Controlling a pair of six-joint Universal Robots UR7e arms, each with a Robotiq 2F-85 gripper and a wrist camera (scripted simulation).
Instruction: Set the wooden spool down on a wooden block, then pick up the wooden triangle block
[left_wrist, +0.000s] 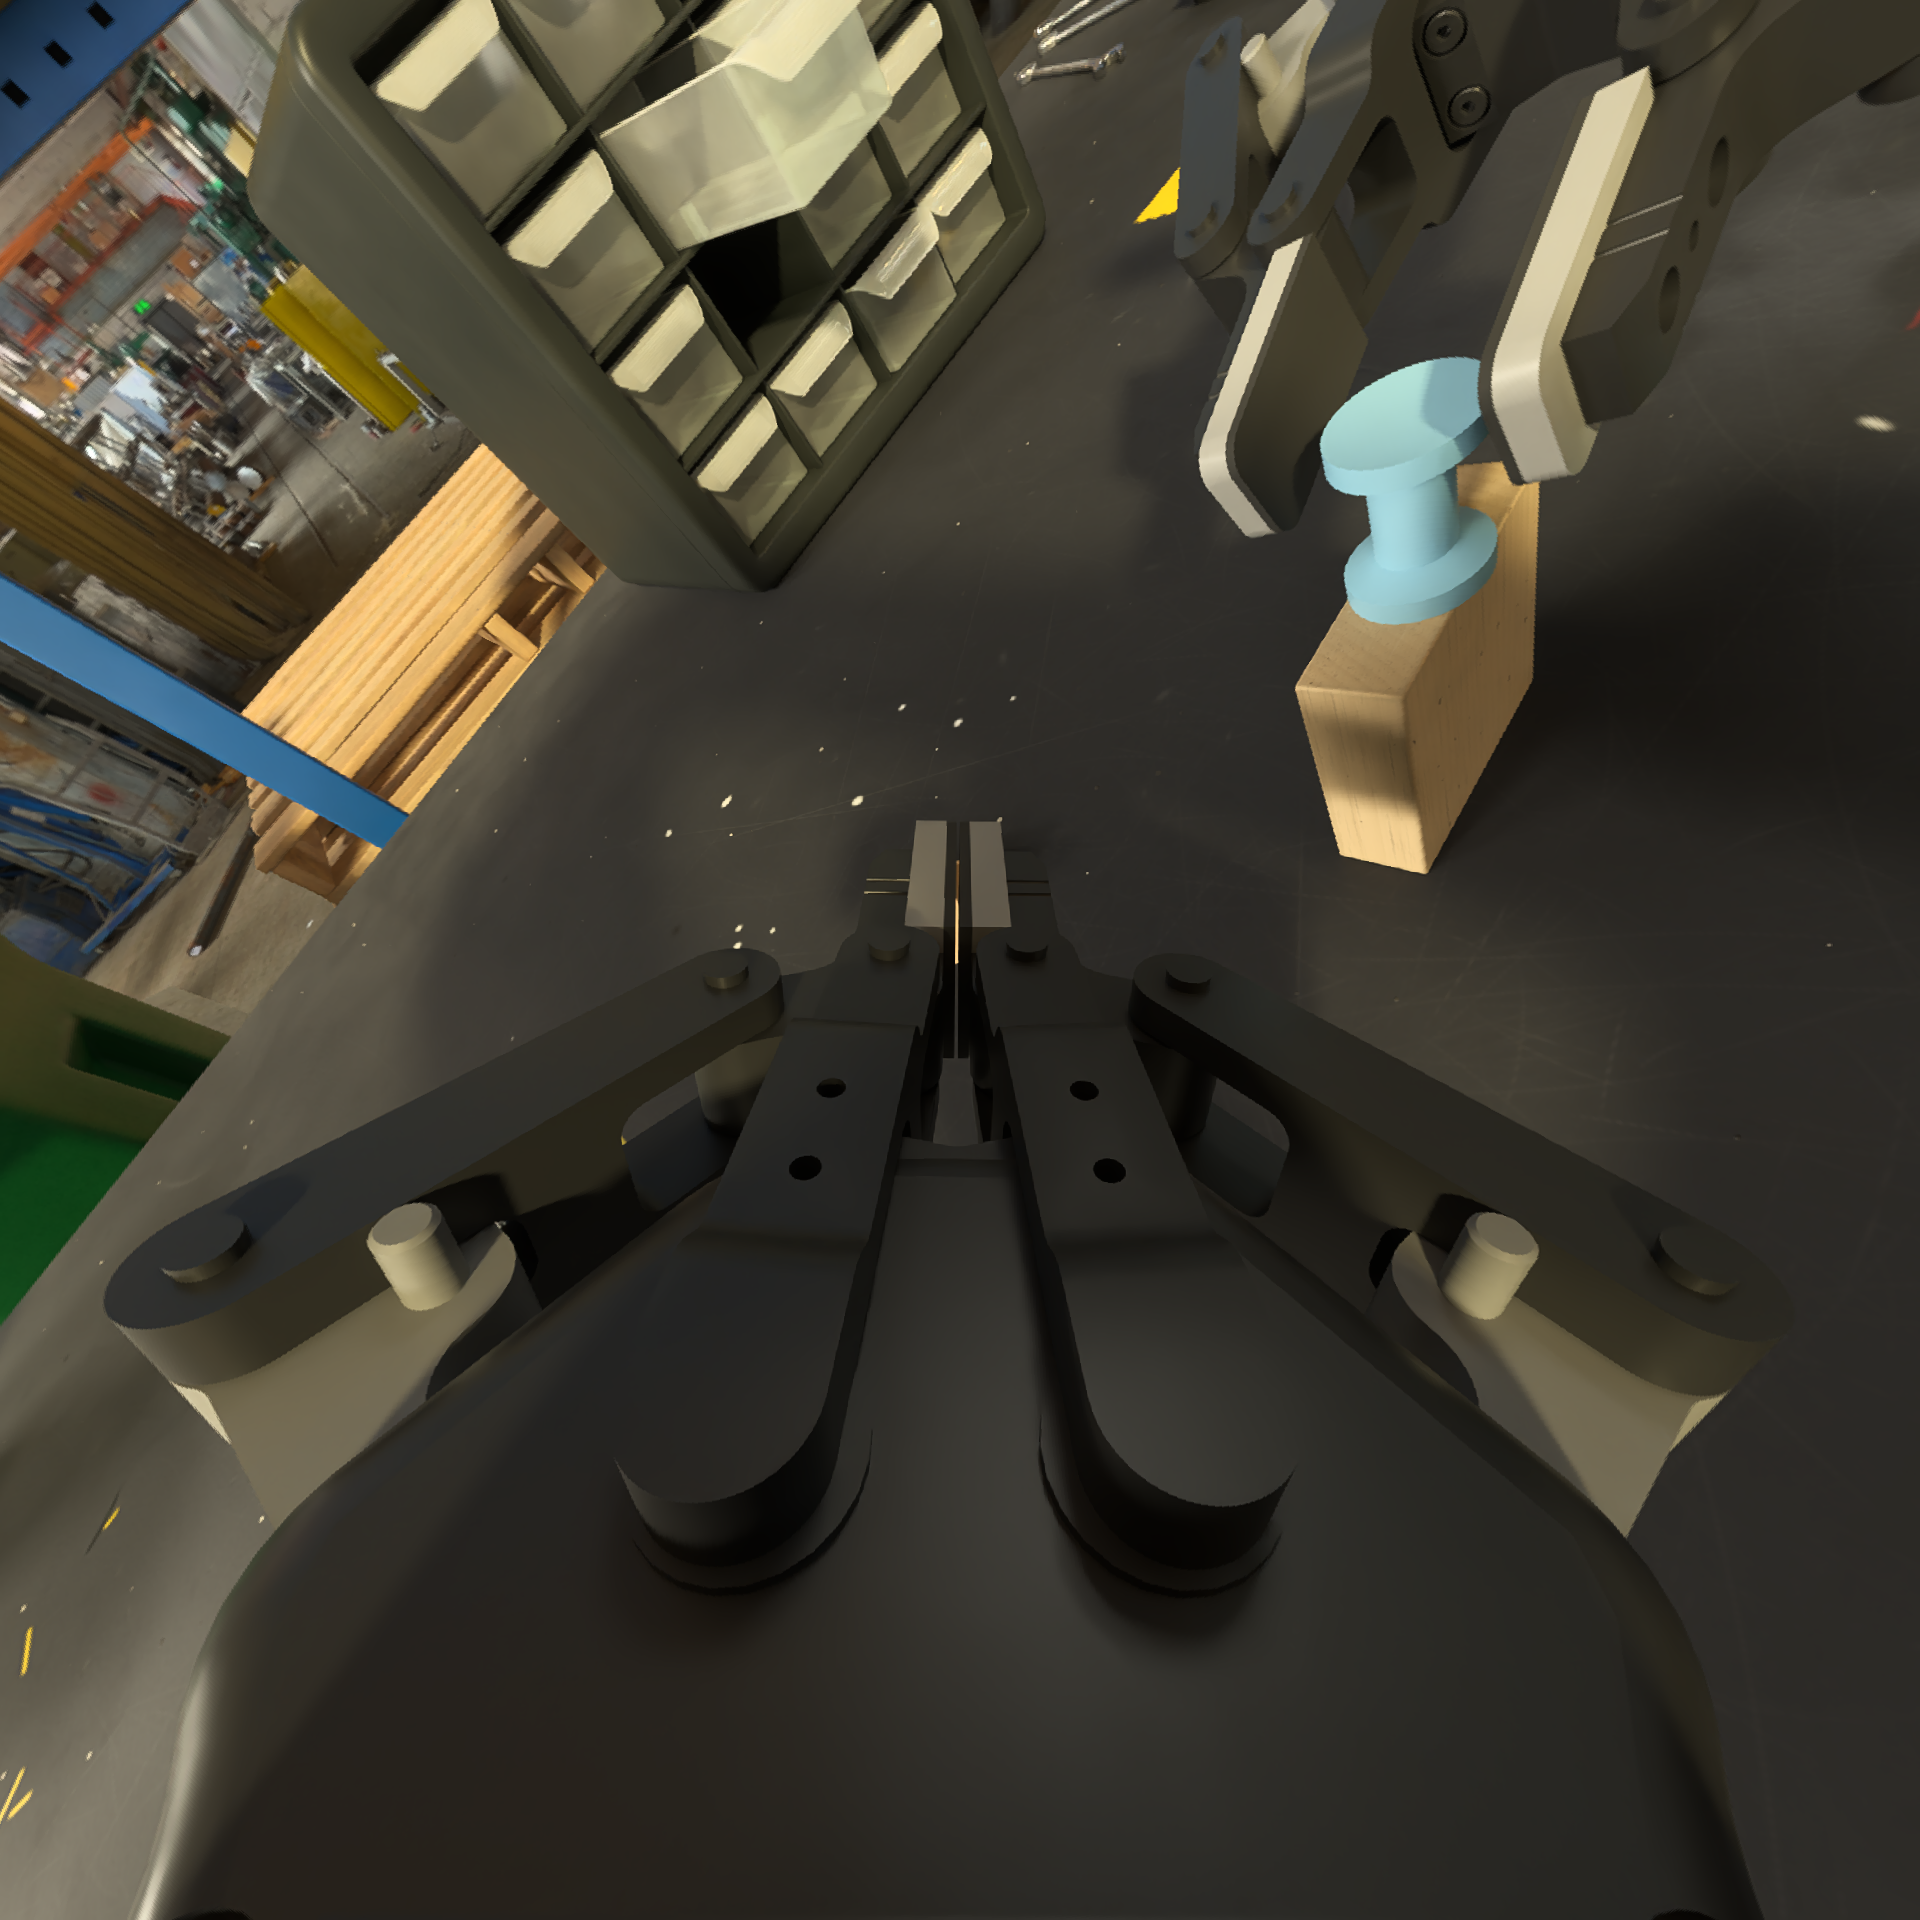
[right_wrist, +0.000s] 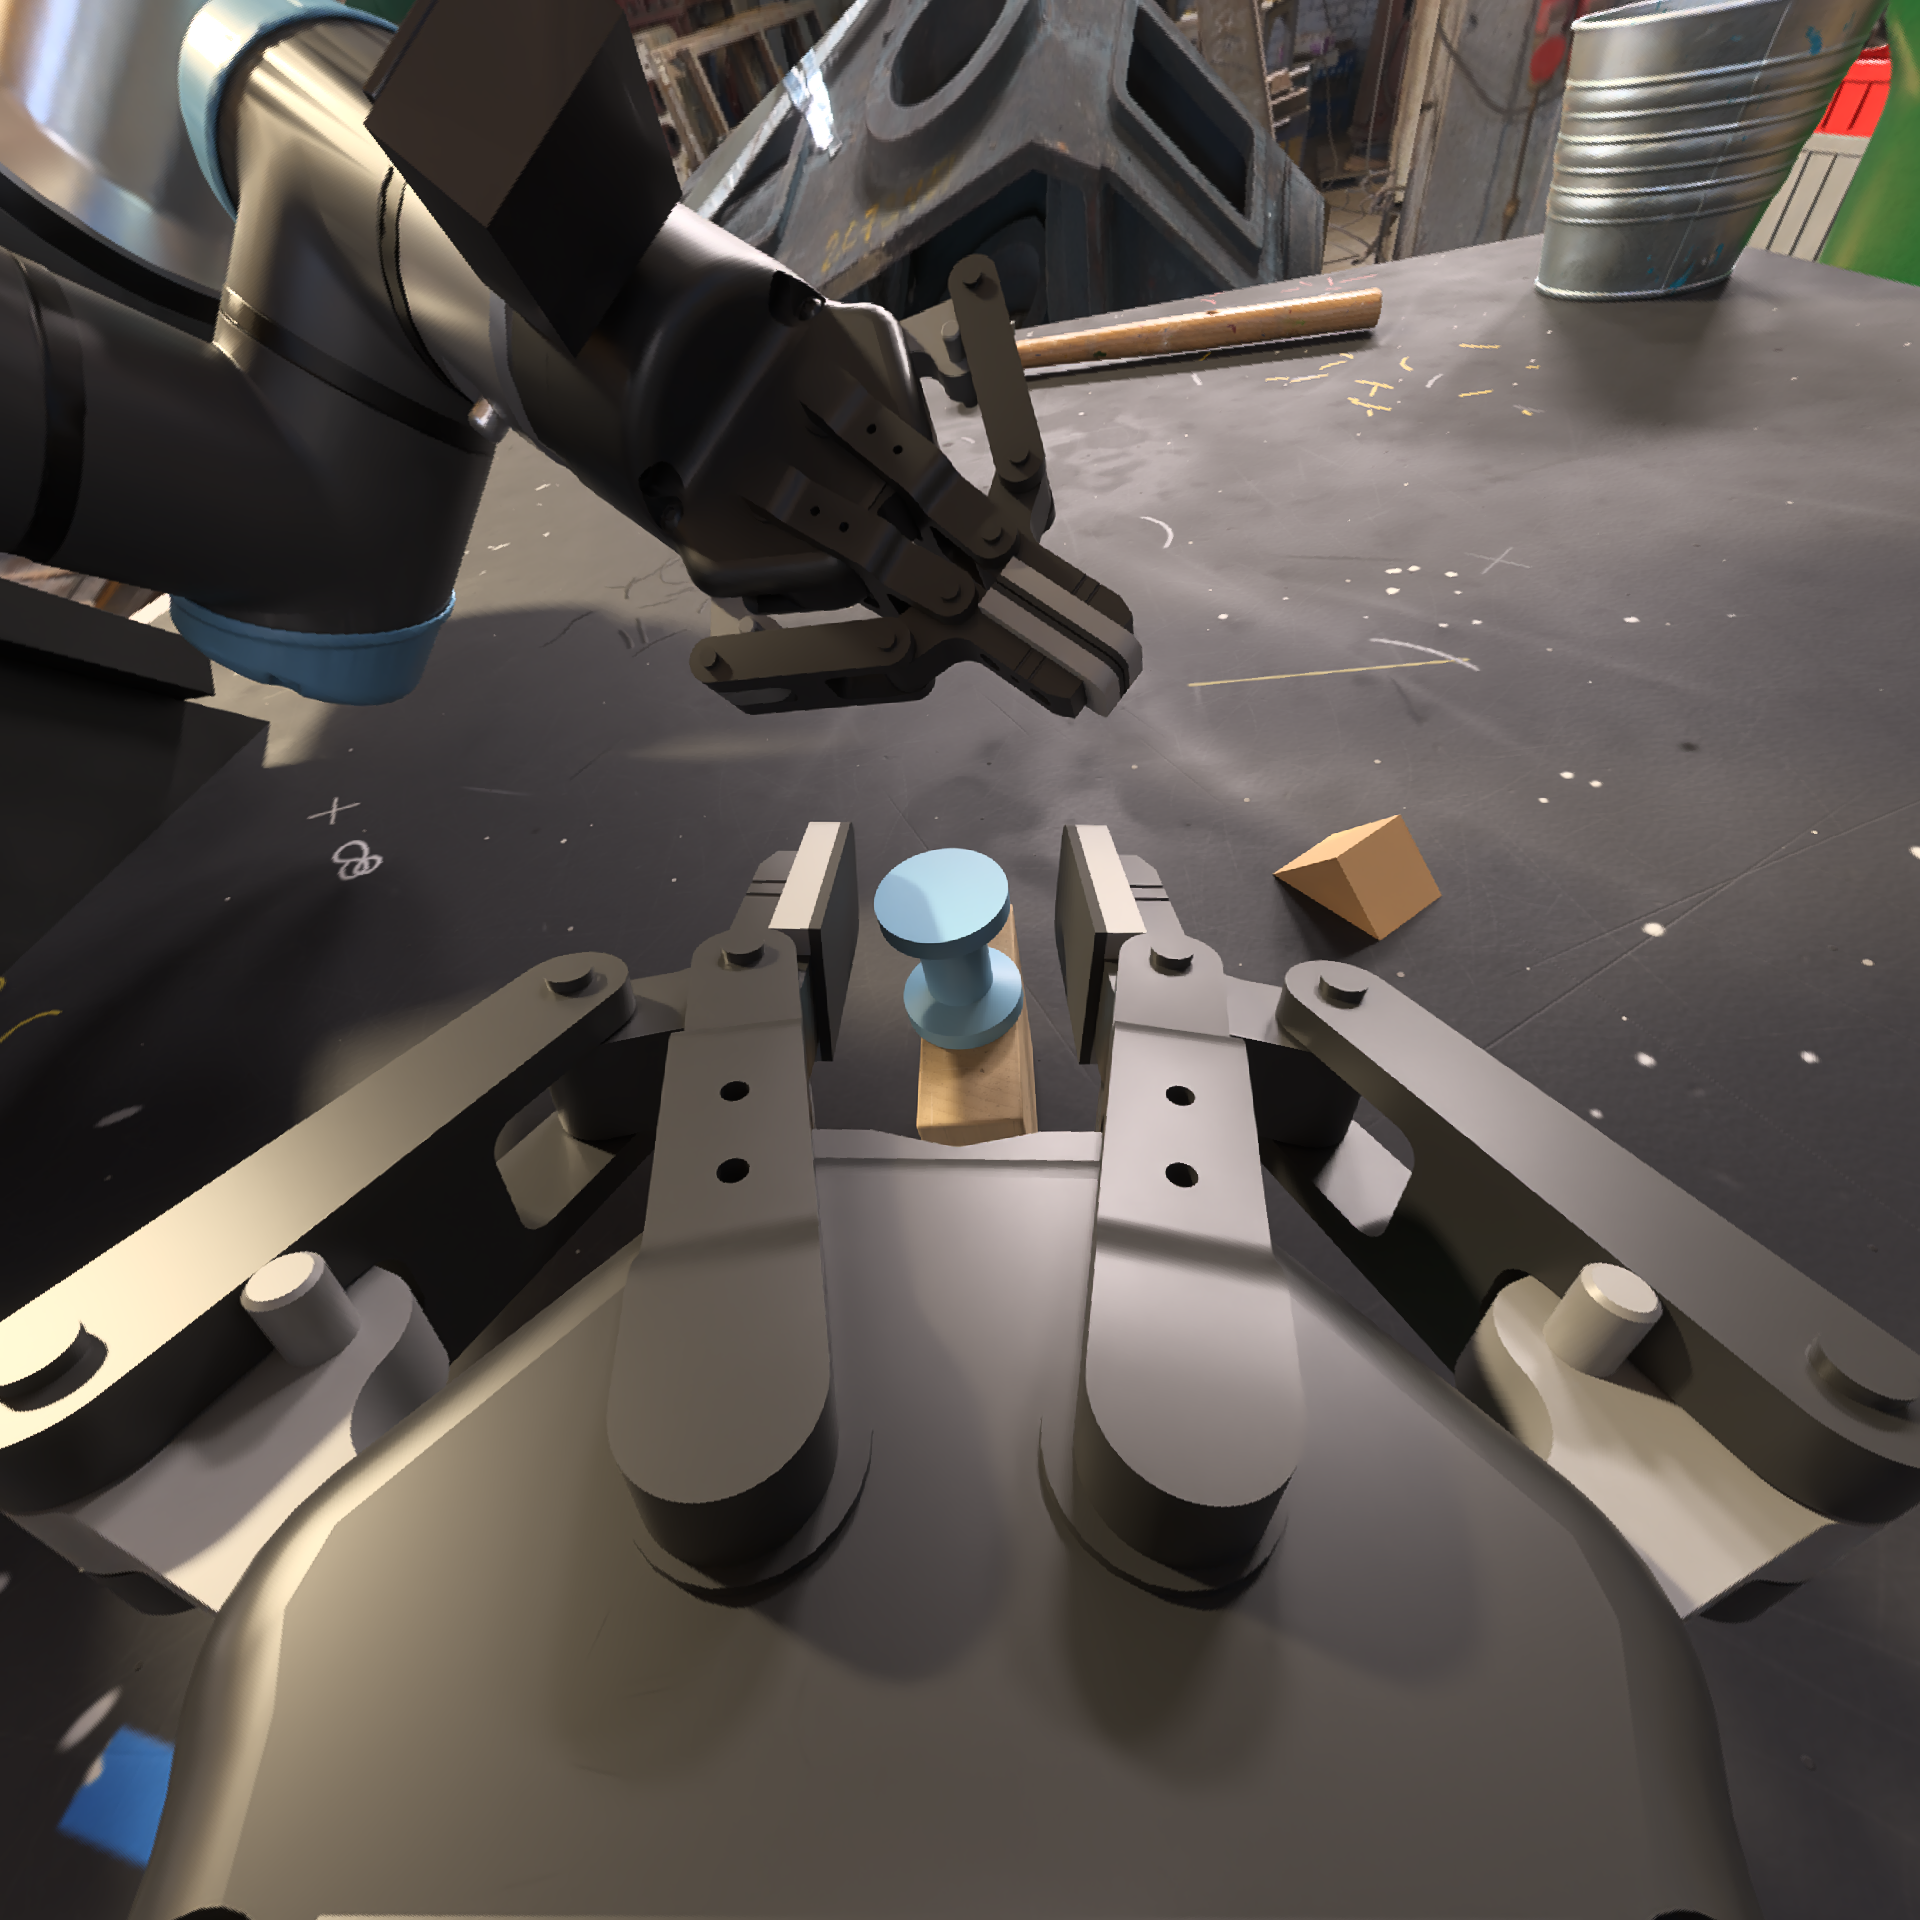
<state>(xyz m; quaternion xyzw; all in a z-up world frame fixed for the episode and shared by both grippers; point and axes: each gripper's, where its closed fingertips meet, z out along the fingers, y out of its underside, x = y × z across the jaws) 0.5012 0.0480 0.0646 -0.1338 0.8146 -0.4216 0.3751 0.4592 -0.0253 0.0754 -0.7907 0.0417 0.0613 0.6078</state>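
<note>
Your worktop (right_wrist: 1558, 727) is dark grey, scuffed and flecked with chalk marks. Resting directly on it you have a wooden block (right_wrist: 977, 1091) standing upright, a wooden triangle block (right_wrist: 1361, 878) just to its side, a drawer cabinet (left_wrist: 644, 312), a wooden-handled tool (right_wrist: 1195, 327), a metal bucket (right_wrist: 1662, 177) and wrenches (left_wrist: 1070, 64).

Left wrist view: mounted behind the left gripper (left_wrist: 957, 873), angled down across the dark table (left_wrist: 727, 707), drawer cabinet (left_wrist: 665, 260) at 11 o'clock. Right wrist view: behind the right gripper (right_wrist: 956, 914), angled forward across the table. Shared: blue spool (right_wrist: 948, 945) on wooden block (right_wrist: 977, 1091), at 2 o'clock in left view; each view shows the opposite gripper.
</note>
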